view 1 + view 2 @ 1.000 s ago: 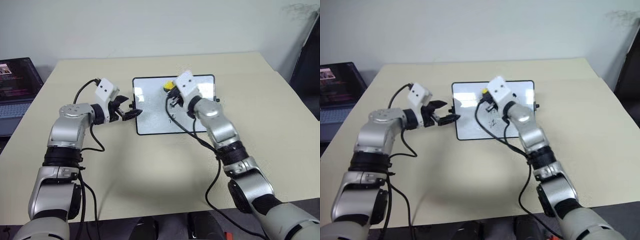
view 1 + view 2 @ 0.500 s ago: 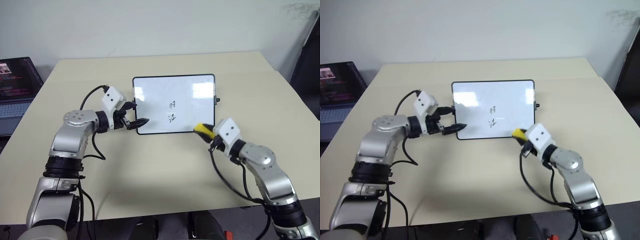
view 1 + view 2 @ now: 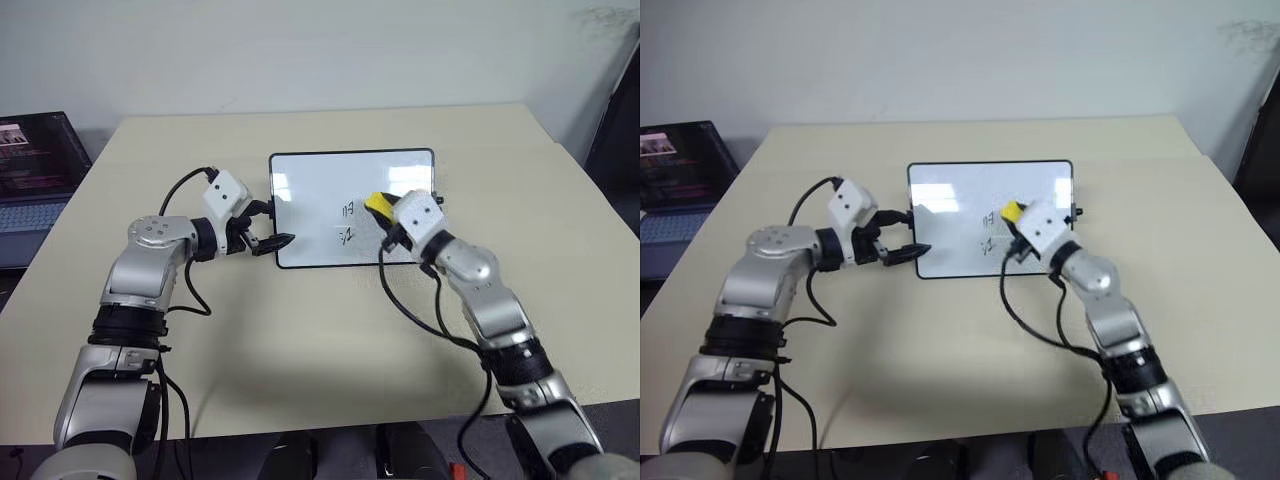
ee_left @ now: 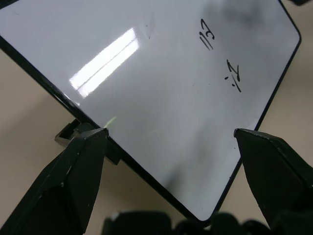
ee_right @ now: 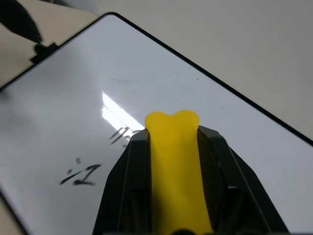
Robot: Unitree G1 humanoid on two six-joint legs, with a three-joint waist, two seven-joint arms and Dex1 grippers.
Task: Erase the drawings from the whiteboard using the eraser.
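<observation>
I've got the eraser (image 5: 173, 166) pinched between the fingers of my right gripper (image 3: 383, 212), yellow body poking out ahead of the tips, hovering over the right half of the whiteboard (image 3: 310, 200). The board lies flat on the desk (image 3: 300, 340), near the middle. My left gripper (image 3: 272, 229) sits at the board's left edge with its fingers spread, one either side of the near-left corner; I can't tell whether either fingertip touches the frame. From the left wrist view the corner sits right between the two fingers.

Two drawings (image 3: 346, 223) are on the board, one above the other, just beside the eraser on its left. So I judge I'm mid-wipe, with those two scribbles to clear.

Next move, as I read it: slide the eraser left onto the upper mark, keep it pressed flat on the glossy surface, then sweep down across the lower one. The board could skid, so the left gripper may need to brace it.
</observation>
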